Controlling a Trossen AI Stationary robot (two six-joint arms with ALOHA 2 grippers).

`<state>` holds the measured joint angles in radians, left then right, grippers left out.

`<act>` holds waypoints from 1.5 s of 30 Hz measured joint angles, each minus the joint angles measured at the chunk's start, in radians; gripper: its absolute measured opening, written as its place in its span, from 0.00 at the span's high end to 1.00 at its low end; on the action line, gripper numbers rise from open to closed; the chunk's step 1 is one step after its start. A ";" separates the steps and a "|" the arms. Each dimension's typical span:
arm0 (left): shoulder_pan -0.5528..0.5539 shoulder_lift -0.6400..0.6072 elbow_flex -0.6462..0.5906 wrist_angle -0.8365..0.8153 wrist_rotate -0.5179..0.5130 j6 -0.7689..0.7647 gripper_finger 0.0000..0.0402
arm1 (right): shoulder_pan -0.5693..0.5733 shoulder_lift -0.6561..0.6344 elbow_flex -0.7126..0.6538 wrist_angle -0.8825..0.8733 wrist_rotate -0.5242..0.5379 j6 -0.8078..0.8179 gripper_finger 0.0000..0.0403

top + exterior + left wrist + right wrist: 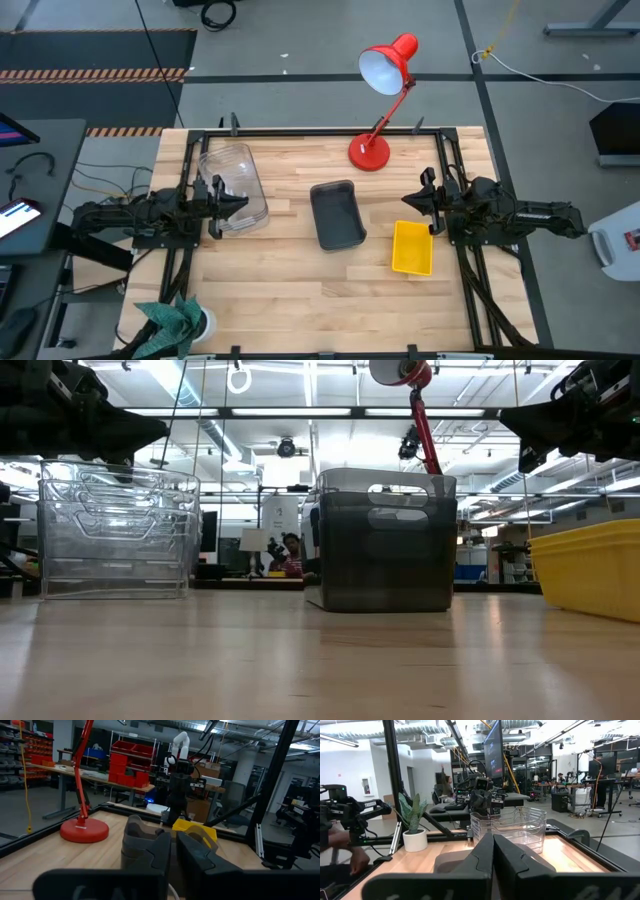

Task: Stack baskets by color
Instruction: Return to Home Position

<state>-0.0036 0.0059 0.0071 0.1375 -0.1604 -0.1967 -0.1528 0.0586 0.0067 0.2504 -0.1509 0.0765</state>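
Observation:
A nested stack of clear baskets (235, 188) stands on its base at the table's left. At the middle a nested stack of dark grey baskets (337, 213) rests on its base, and a yellow basket (412, 247) sits to its right, nearer the front edge. My left gripper (243, 205) hovers level above the clear stack's near part. In the left wrist view it (173, 840) shows a narrow gap with nothing in it. My right gripper (405, 203) hovers level just beyond the yellow basket's far end. In the right wrist view it (494, 840) is shut and empty.
A red desk lamp stands with its base (368, 152) at the far middle and its head leaning out past the table's far edge. A potted plant (175, 320) sits at the near left corner. Black frame rails (320, 131) border the table. Bare wood (300, 290) lies along the front.

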 joint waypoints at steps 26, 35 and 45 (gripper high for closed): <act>0.000 0.000 0.000 0.000 0.000 0.000 0.92 | 0.000 0.000 0.000 0.000 0.000 0.000 0.96; 0.000 0.000 0.000 0.000 0.000 0.000 0.93 | 0.000 0.000 0.000 0.000 0.000 0.000 0.96; 0.000 0.000 0.000 0.000 0.000 0.000 0.92 | 0.000 0.000 0.000 0.000 0.000 0.000 0.96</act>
<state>-0.0036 0.0062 0.0071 0.1375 -0.1604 -0.1967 -0.1528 0.0586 0.0067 0.2504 -0.1510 0.0765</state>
